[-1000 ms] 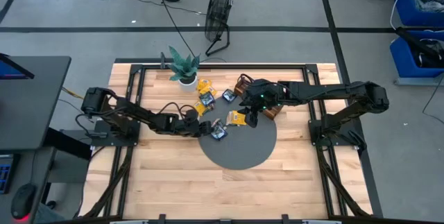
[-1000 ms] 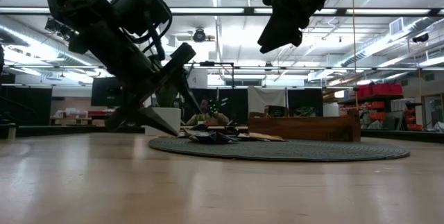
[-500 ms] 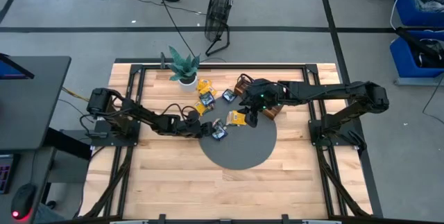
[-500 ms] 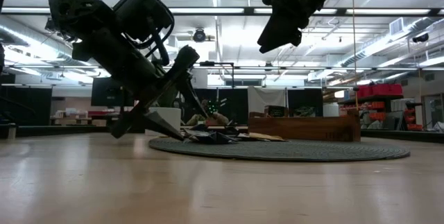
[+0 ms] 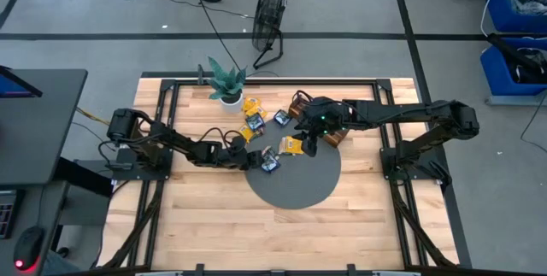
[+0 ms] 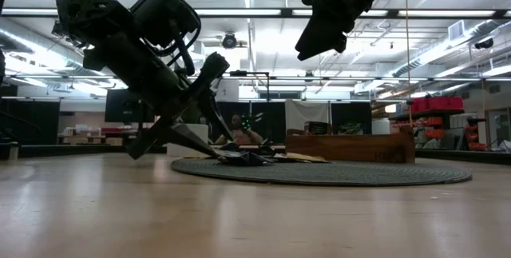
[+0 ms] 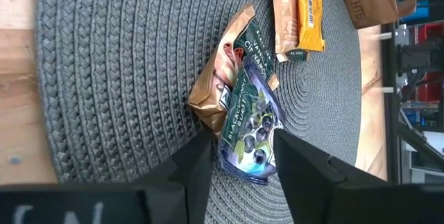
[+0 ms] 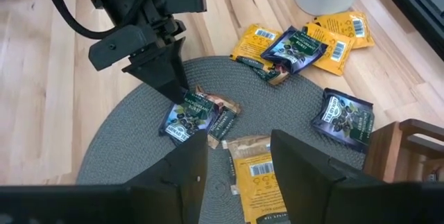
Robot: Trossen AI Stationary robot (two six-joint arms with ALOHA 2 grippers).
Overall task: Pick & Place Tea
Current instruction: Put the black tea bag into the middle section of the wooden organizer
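Observation:
Tea packets lie on and beside the round grey mat [image 5: 295, 180]. A dark blue packet [image 7: 250, 123] overlaps a brown one [image 7: 211, 92] at the mat's left edge; a yellow packet [image 5: 293, 146] lies further in. More yellow [image 5: 250, 105] and blue [image 5: 281, 118] packets lie flat on the wood near the plant. My left gripper [image 7: 243, 148] is open and low, its fingers astride the dark blue packet's near end. My right gripper [image 8: 239, 158] is open and empty, hovering above the yellow packet [image 8: 260, 179]. My left gripper has one finger [image 7: 198, 158] on each side of the dark blue packet's near end [image 7: 251, 168], slanting down from the table's left. The packet lies flat on the mat. I cannot tell whether the fingers touch it.
A wooden compartment tray [image 5: 332, 132] sits at the mat's far right, partly under my right arm. A potted plant [image 5: 227, 81] stands at the table's far edge, and a fan [image 5: 269, 11] on the floor beyond. Bare wood lies toward the near edge.
My left gripper has barely moved, but its fingers have partly closed over the overlapping packets at the mat's left edge. The packets have stayed in place.

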